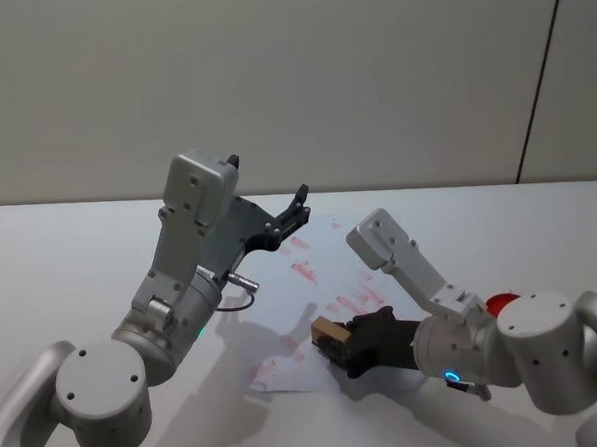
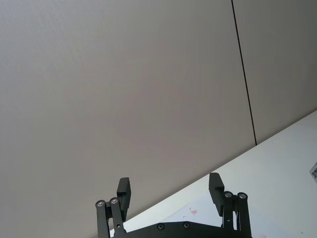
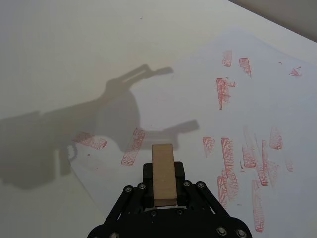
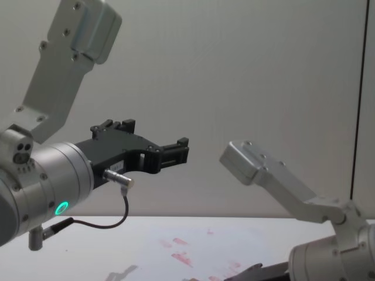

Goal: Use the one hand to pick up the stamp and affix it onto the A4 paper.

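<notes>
Well, my right tool is clamped on the stamp, low by the near corner of the A4 paper. The left tool hangs spread wide, high over the desk. My worry is that pressing this close to the edge could put part of the print on bare desk. Nothing pins the sheet either, so a tilted push might skid or crease it.
</notes>
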You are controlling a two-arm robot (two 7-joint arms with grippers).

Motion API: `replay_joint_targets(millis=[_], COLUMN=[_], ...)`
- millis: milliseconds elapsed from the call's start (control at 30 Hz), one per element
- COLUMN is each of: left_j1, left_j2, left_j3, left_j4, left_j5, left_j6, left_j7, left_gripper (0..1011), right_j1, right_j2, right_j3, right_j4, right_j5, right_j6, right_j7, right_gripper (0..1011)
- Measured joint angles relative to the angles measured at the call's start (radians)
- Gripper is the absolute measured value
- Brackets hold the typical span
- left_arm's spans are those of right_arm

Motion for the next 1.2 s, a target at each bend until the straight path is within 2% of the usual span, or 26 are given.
replay_joint_targets(millis=[133, 333, 667, 833, 967, 1200], left_j1=[0.000, 0.000, 0.000, 0.000, 0.000, 0.000], left_j2=[0.000, 0.000, 0.000, 0.000, 0.000, 0.000], left_j3=[0.000, 0.000, 0.000, 0.000, 0.000, 0.000], left_j4=[0.000, 0.000, 0.000, 0.000, 0.000, 0.000], left_j5=[0.000, 0.000, 0.000, 0.000, 0.000, 0.000], left_j6=[0.000, 0.000, 0.000, 0.000, 0.000, 0.000], left_j7=[0.000, 0.000, 0.000, 0.000, 0.000, 0.000], left_gripper=[1003, 1003, 1002, 1003, 1003, 1003], right_j1=[0.004, 0.011, 0.010, -0.013, -0.032, -0.102], right_j2=[-0.004, -0.009, 0.004, 0.036, 0.059, 0.124], right_j3=[-0.002, 0.003, 0.047, 0.088, 0.112, 0.168], right_j4=[0.006, -0.007, -0.102, -0.178, -0.215, -0.292], right_j5=[0.003, 0.036, 0.143, 0.212, 0.247, 0.316], right_j6=[-0.011, -0.025, -0.021, 0.001, 0.014, 0.040], right_j7=[-0.005, -0.026, -0.096, -0.151, -0.184, -0.260], right_gripper=[221, 221, 221, 221, 221, 221])
